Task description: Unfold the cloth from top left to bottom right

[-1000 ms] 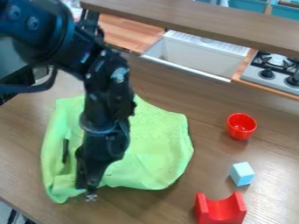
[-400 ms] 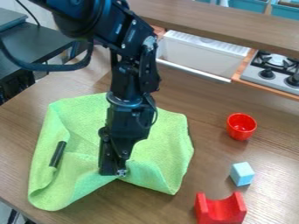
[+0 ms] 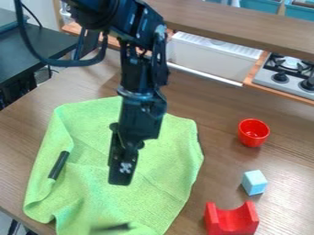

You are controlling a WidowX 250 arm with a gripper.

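Observation:
The black gripper (image 3: 120,176) hangs over the middle of the green cloth (image 3: 162,172), to the left of the view's centre. Broadly spread on the table, the cloth reaches the bottom edge of the view. Its left side is folded over, with soft creases around a black stick-like object (image 3: 58,165). Near the bottom edge, part of the cloth is blurred around a dark patch. The arm and gripper hide a strip of the cloth's middle.
Right of the cloth, a red cup (image 3: 253,132), a light blue block (image 3: 254,182) and a red curved block (image 3: 231,219) stand on the brown table (image 3: 208,110). A sink (image 3: 211,57) and a stove (image 3: 287,73) lie behind.
The gripper has moved right from the cloth's lower left, and slightly up lately. The cloth's near edge, earlier gathered at the gripper's tip, now lies lower, down to the view's bottom edge.

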